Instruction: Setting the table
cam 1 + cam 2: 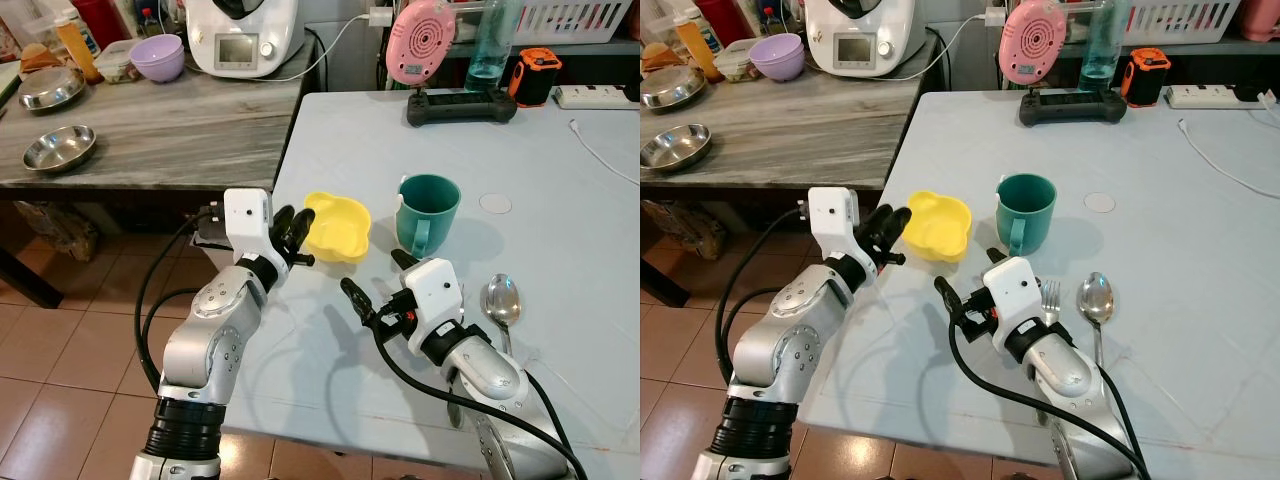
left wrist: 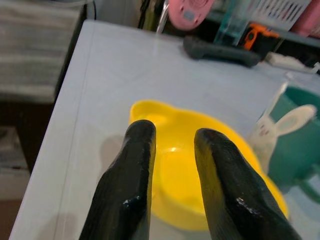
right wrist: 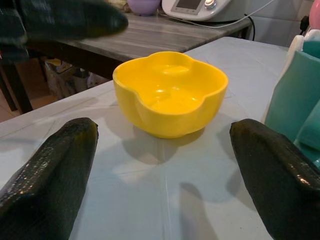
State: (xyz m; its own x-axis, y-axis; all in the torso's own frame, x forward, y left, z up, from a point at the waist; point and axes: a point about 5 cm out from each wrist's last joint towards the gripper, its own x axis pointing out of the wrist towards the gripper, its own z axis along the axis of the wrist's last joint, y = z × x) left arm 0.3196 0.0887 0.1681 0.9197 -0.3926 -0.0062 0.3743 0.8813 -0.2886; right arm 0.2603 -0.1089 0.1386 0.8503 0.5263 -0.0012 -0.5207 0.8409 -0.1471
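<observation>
A yellow lobed bowl stands near the left edge of the pale blue table, with a teal mug just to its right. My left gripper hovers at the bowl's left rim, its fingers a narrow gap apart with nothing between them. My right gripper is wide open just in front of the bowl and the mug, low over the table and holding nothing. A spoon and a fork lie beside my right wrist.
A wooden side table on the left carries steel bowls, a purple bowl and a white appliance. At the back stand a pink fan, a black controller, a bottle and a power strip. Tiled floor lies below.
</observation>
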